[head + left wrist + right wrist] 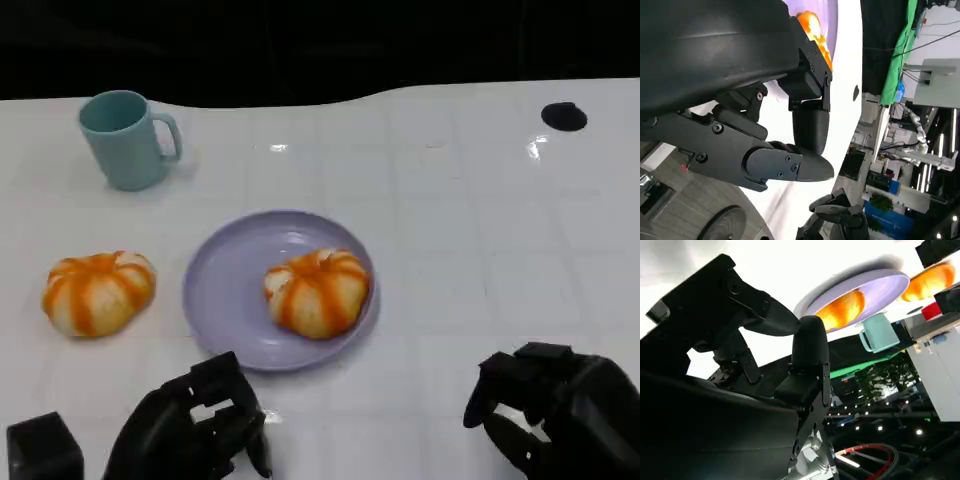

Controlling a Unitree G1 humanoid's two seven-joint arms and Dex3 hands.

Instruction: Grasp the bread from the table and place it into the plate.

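White tiled table (460, 220), black backdrop behind, green curtain (897, 50).

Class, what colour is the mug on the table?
The mug is light teal, clearest in the head view.

left robot hand (190, 425) cut by frame edge | right robot hand (555, 405) likewise

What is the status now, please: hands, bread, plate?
Left hand and right hand low, holding nothing. One bread on the plate; second bread on table, left of it. Mug far back, clear.
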